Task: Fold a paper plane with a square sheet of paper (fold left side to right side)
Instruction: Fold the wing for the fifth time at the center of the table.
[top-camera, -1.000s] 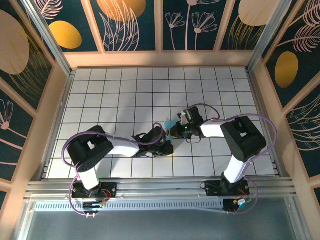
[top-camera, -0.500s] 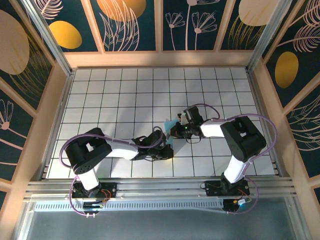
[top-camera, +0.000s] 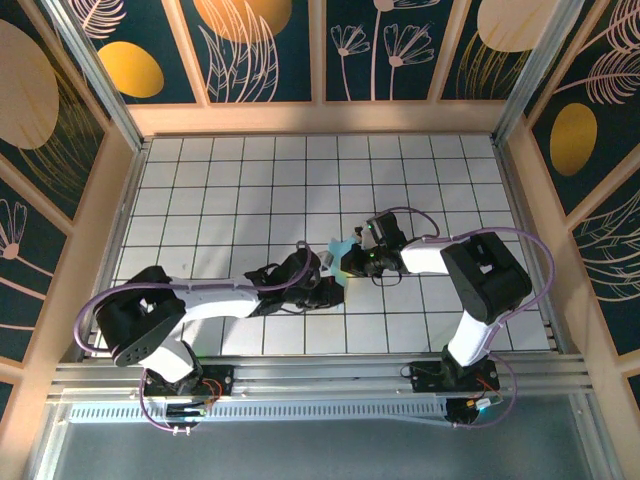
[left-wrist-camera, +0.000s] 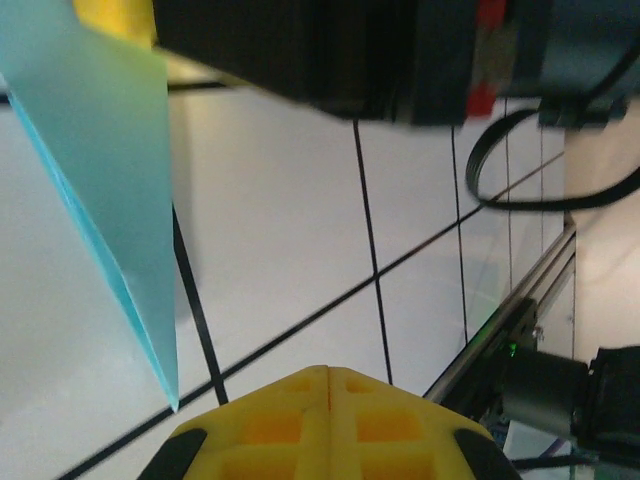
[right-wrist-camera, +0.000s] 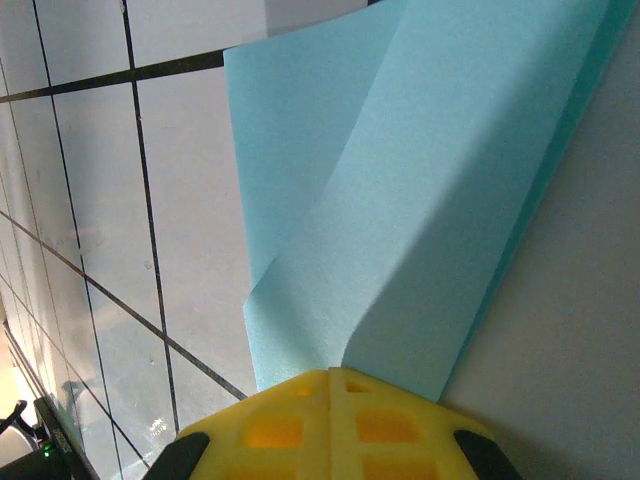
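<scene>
The square sheet of paper (top-camera: 344, 246) is a creased, pointed light-blue shape at the table's middle. My right gripper (top-camera: 350, 259) is shut on it. In the right wrist view the paper (right-wrist-camera: 400, 200) spreads up and away from the closed yellow jaws of the right gripper (right-wrist-camera: 330, 374), one flap lit and one in shadow. My left gripper (top-camera: 334, 289) sits just in front of it, shut and holding nothing. In the left wrist view the left gripper (left-wrist-camera: 328, 372) is closed on nothing, while the paper (left-wrist-camera: 110, 150) hangs at upper left, tip down, casting a shadow on the tiles.
The white grid table (top-camera: 230, 190) is boxed in by wooden walls on three sides. An aluminium rail (top-camera: 300, 375) carrying both arm bases runs along the near edge. The right arm's black wrist (left-wrist-camera: 350, 50) is close above the left gripper.
The left arm's elbow has swung down and to the left, stretching the forearm flatter, while its gripper stays beside the paper. The right arm and the paper have held still.
</scene>
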